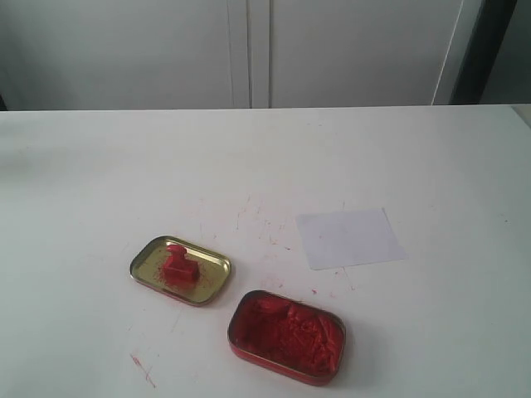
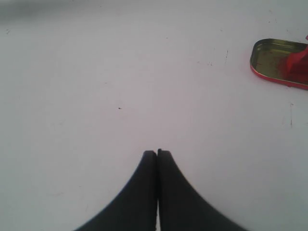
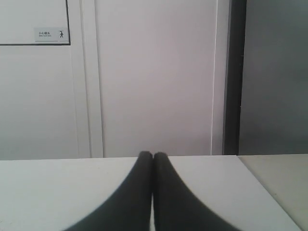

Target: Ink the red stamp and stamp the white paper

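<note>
The left gripper (image 2: 157, 153) tilts down over bare table (image 2: 96, 96), its jaws pressed together with nothing between them. The right gripper (image 3: 153, 155) points level across the table toward white wall panels (image 3: 154, 72), jaws likewise tight together and empty. Neither shows in the exterior view. There the red stamp (image 1: 177, 265) stands in the gold tin (image 1: 214, 274), lower left of centre. The tin of red paste (image 1: 286, 336) lies just beside it, lower middle. The white paper (image 1: 348, 237) lies right of centre, apart from both. Bare table spreads across the upper half and left side.
</note>
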Motion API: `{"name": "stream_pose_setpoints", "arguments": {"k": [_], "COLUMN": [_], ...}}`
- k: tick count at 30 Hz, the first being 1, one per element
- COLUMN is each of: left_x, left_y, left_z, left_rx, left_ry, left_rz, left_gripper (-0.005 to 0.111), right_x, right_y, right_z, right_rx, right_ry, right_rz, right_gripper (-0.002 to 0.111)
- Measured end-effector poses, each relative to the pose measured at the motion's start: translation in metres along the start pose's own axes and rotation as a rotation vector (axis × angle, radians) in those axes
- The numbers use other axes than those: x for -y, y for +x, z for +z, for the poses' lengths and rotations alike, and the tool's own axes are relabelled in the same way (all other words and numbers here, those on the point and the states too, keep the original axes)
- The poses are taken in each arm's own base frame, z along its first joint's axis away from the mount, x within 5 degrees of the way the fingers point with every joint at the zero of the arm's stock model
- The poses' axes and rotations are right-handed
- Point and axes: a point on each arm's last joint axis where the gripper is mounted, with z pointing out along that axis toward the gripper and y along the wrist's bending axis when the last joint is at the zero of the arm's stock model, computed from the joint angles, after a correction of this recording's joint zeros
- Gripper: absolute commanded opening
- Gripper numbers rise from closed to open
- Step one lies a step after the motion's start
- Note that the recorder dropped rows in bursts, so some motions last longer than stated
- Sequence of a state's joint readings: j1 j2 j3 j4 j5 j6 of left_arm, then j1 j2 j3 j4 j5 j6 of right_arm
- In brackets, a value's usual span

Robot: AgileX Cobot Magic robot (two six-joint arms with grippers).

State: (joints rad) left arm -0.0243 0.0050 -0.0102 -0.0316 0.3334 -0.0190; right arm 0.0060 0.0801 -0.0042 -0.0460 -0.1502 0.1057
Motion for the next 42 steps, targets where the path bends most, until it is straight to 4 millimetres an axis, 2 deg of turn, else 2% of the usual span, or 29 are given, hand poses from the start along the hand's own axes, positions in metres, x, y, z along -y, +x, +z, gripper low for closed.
{"name": "stream_pose_setpoints", "arguments": {"k": [22, 33, 42], "left_x": [0.0, 0.0, 0.0], "left_y": [0.0, 0.0, 0.0], "left_z": [0.0, 0.0, 0.0], "left_rx": [0.0, 0.0, 0.0], "left_ry": [0.0, 0.0, 0.0], "left_rz": [0.0, 0.0, 0.0], "left_gripper": [0.0, 0.0, 0.0], "right_x": [0.0, -0.001, -0.002], "right_y": [0.0, -0.033, -0.053], "right_z": [0.0, 0.008, 0.026], "right_rx": [-0.016, -0.06, -0.101], "right_ry": [0.002, 0.008, 0.009], "right_rz": [-0.048, -0.057, -0.072], "right_gripper": [0.0, 0.0, 0.0]}}
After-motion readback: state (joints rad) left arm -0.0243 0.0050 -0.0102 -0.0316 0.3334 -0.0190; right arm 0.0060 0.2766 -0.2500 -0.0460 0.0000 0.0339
